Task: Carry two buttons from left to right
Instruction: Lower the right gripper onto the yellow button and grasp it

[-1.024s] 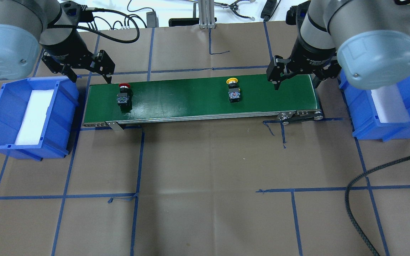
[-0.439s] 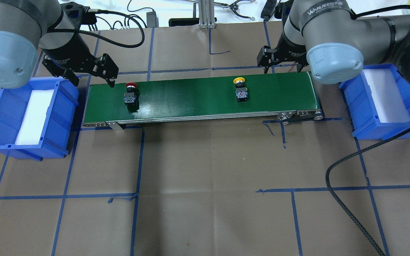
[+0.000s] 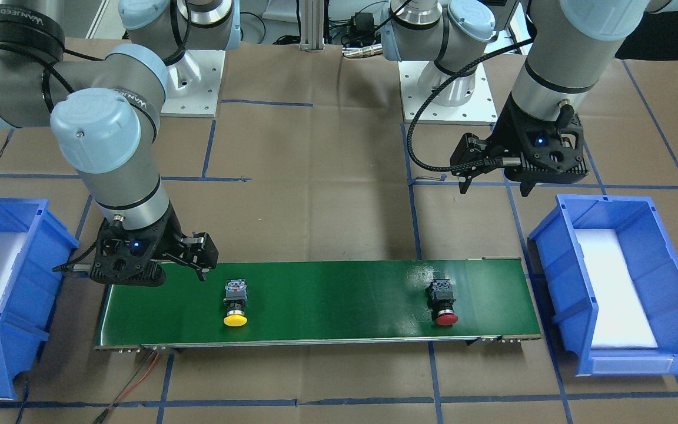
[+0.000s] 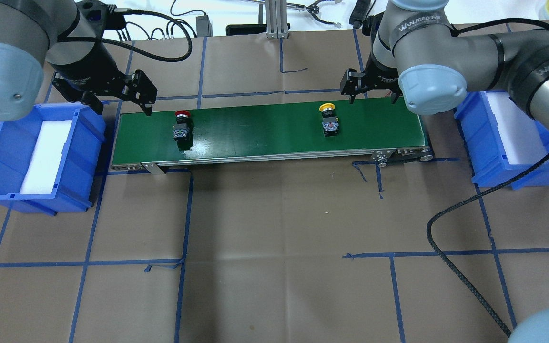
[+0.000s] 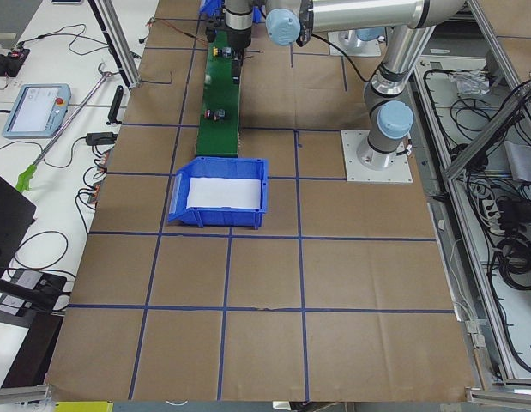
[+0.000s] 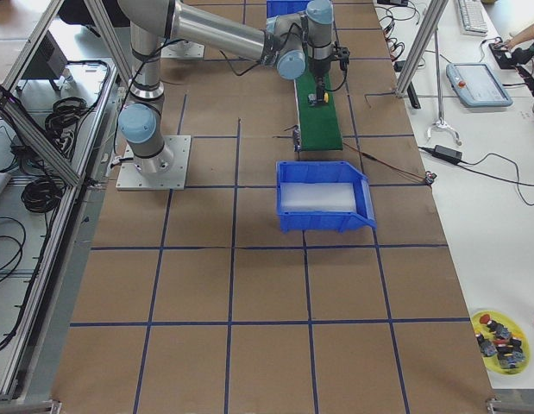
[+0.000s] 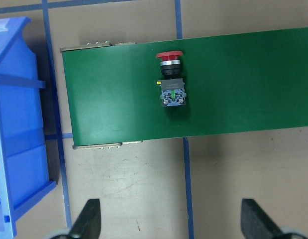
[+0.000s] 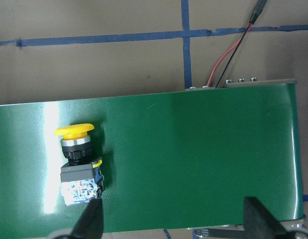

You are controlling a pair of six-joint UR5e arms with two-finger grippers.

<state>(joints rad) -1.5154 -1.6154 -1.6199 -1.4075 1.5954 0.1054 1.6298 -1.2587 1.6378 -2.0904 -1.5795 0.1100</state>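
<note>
The red button (image 4: 182, 126) lies on its side near the left end of the green conveyor belt (image 4: 255, 133). The yellow button (image 4: 328, 121) lies on its side towards the belt's right end. My left gripper (image 4: 123, 107) hovers open and empty short of the belt's near edge, in line with the red button. In the left wrist view the red button (image 7: 171, 82) lies well ahead of the fingers (image 7: 89, 221). My right gripper (image 4: 373, 93) hangs open and empty over the belt's near edge, right of the yellow button (image 8: 79, 164). A right fingertip (image 8: 91, 219) is close to its body.
A blue bin (image 4: 81, 157) with white foam stands at the belt's left end and another blue bin (image 4: 489, 157) at its right end. Blue tape lines cross the brown table. A black cable (image 4: 451, 276) loops over the table at the right front.
Both buttons have moved to the right along the belt. My right gripper has moved left and towards the belt's far edge, closer to the yellow button. My left gripper has barely moved.
</note>
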